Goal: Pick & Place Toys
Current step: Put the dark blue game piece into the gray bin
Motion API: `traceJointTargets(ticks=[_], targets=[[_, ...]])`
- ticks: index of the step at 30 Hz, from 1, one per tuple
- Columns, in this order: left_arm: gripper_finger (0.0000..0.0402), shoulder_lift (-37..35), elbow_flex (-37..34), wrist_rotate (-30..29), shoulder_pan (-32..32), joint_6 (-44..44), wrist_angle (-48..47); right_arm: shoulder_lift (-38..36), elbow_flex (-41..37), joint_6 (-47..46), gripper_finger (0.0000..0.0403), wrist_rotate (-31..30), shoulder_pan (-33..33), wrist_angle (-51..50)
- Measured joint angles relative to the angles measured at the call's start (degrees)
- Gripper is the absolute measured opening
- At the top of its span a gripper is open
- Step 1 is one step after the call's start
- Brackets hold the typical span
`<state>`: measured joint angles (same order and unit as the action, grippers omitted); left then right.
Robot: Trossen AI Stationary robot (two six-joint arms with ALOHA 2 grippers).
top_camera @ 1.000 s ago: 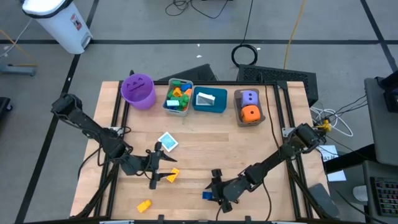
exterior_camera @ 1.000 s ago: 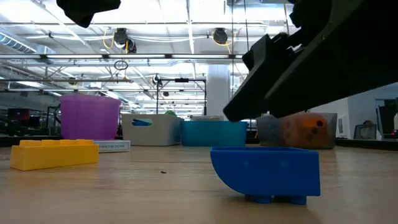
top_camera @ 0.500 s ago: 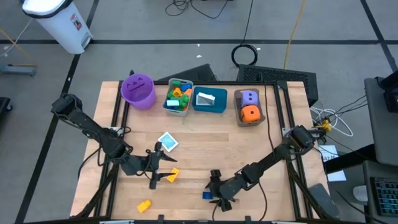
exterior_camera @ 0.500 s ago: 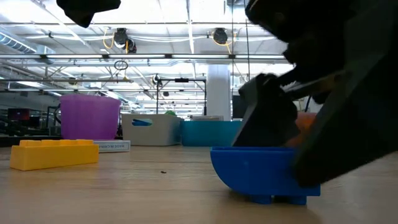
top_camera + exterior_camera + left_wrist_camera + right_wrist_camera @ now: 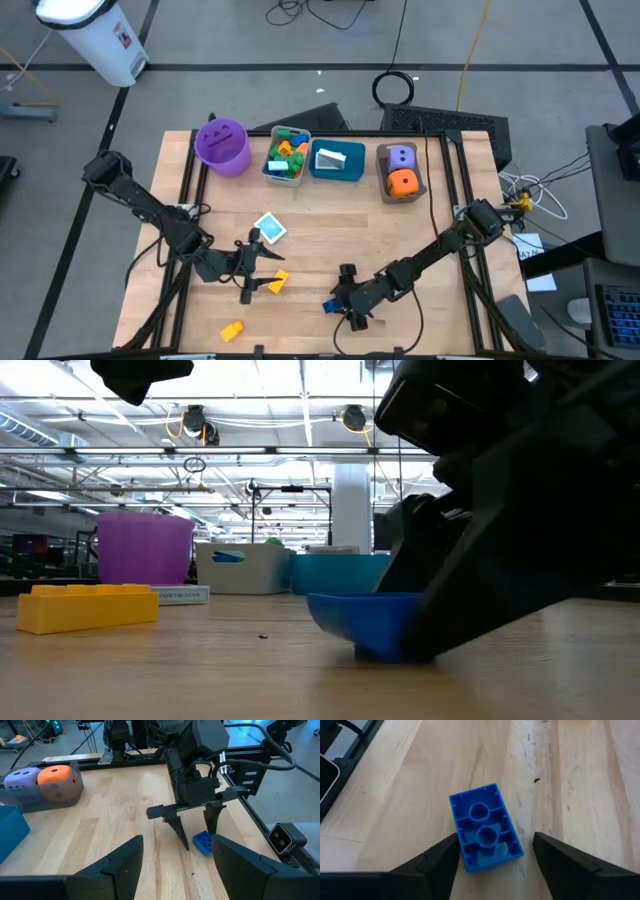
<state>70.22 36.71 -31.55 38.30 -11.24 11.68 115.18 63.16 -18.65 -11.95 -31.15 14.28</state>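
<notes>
Toys lie spread over the wooden worktop (image 5: 400,235). Near its front edge the right tool (image 5: 346,301) is down at a blue brick (image 5: 485,827), its fingers (image 5: 178,831) spread apart with the brick between them, underside up on the wood; the fingers stand clear of its sides and nothing is gripped. To the left, the left tool (image 5: 252,271) waits high over the worktop, its fingers parted and empty, with an orange brick (image 5: 277,281) below it and a white-and-blue card (image 5: 269,228) a little farther back. A yellow brick (image 5: 231,329) lies alone near the front left. Along the back stand a purple bucket (image 5: 222,146), a grey bin (image 5: 268,170) holding mixed bricks, a teal bin (image 5: 337,172) holding a card, and a brown bin (image 5: 385,190) with the purple die (image 5: 401,157) and orange die (image 5: 402,182).
</notes>
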Motion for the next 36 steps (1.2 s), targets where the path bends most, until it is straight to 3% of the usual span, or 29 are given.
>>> traceJointTargets(ticks=[11,20,28,36], targets=[[0.0244,0.0,0.0,0.0,0.0,0.0,0.0,0.0,0.0,3.1,0.0148,0.0,0.5,0.4],[0.0244,0.0,0.0,0.0,-1.3,-1.5,1.0,-3.3,-0.1,6.8,0.0152,-0.7,0.5,-1.3],[0.0244,1.7,0.0,0.0,-9.5,-6.3,8.5,-10.2,0.0,14.4,0.0147,-12.8,0.6,-6.6],[0.0244,10.2,0.0,1.2,-19.3,-23.7,14.8,-14.8,-0.1,22.7,0.0150,-32.9,0.6,-10.2]])
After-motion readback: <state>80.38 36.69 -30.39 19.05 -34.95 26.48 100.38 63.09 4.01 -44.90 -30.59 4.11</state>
